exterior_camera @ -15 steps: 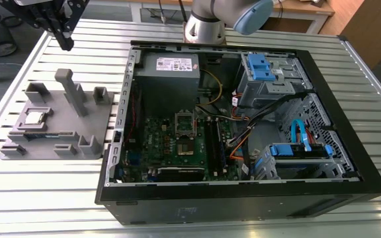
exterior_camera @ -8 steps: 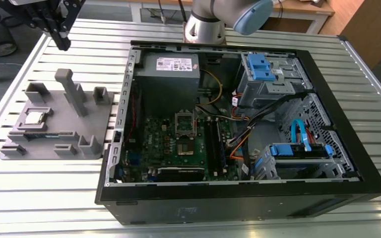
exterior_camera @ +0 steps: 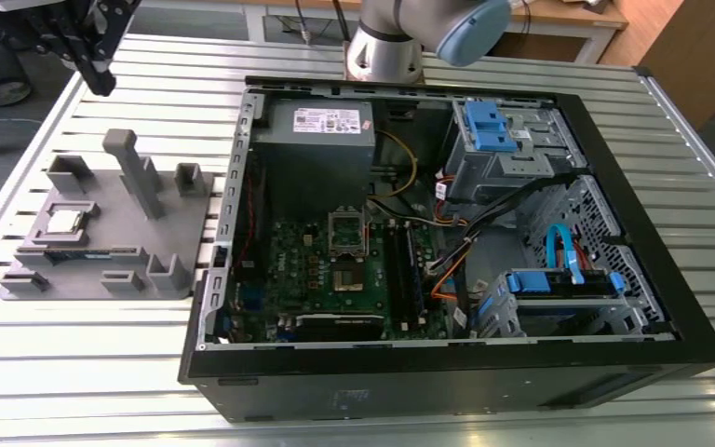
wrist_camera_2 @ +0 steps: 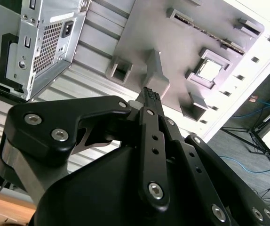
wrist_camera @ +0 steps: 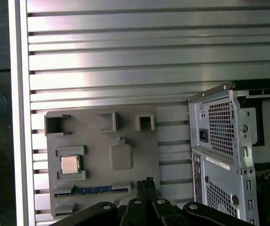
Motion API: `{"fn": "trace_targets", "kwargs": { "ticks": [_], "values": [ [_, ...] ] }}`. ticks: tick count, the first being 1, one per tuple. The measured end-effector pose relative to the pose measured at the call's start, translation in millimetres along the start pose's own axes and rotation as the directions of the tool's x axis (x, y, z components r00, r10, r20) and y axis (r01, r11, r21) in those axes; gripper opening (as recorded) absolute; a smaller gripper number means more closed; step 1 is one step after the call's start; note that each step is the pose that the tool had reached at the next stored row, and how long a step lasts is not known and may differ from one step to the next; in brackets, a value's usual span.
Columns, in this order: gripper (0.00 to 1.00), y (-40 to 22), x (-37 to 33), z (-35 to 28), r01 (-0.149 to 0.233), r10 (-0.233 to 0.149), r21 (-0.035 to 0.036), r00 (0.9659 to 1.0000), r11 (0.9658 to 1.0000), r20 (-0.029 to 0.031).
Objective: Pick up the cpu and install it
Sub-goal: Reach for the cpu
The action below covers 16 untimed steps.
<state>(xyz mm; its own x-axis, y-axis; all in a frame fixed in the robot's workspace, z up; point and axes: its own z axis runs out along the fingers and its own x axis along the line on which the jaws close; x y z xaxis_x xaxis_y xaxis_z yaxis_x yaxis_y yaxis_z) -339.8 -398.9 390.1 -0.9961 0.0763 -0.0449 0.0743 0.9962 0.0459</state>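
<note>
Inspection finding: in the exterior view the gripper (exterior_camera: 101, 84) hangs at the 11 o'clock corner of the scene, above the slatted metal table (exterior_camera: 85, 372) and clear of every part. Its fingers (wrist_camera_2: 149, 100) are pressed together at the tips and carry nothing, as both wrist views confirm. The cpu (exterior_camera: 62, 222) lies flat, silver top up, in its square recess on the grey fixture plate (exterior_camera: 109, 279), toward the plate's 9 o'clock edge; it is well apart from the gripper, which stands off at roughly 12 o'clock from it. In the first wrist view the cpu (wrist_camera: 69, 164) sits framed by raised grey lugs, with a long thin memory stick (wrist_camera: 91, 189) lying in a slot just beside that recess. The fixture plate rests on the table at 9 o'clock of the open computer case (exterior_camera: 457, 372), near it but not touching so far as can be seen. Inside the case, the motherboard (exterior_camera: 332, 289) lies flat, and its socket (exterior_camera: 347, 233) shows a silver frame with a dark, hollow middle.
</note>
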Motion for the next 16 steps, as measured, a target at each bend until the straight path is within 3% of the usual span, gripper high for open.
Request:
{"fn": "trace_targets", "kwargs": {
  "ticks": [16],
  "values": [
    [0.11,-3.0,36.1,5.1,0.000,0.000,-0.0001,1.0000,1.0000,0.0001]
  ]
}}
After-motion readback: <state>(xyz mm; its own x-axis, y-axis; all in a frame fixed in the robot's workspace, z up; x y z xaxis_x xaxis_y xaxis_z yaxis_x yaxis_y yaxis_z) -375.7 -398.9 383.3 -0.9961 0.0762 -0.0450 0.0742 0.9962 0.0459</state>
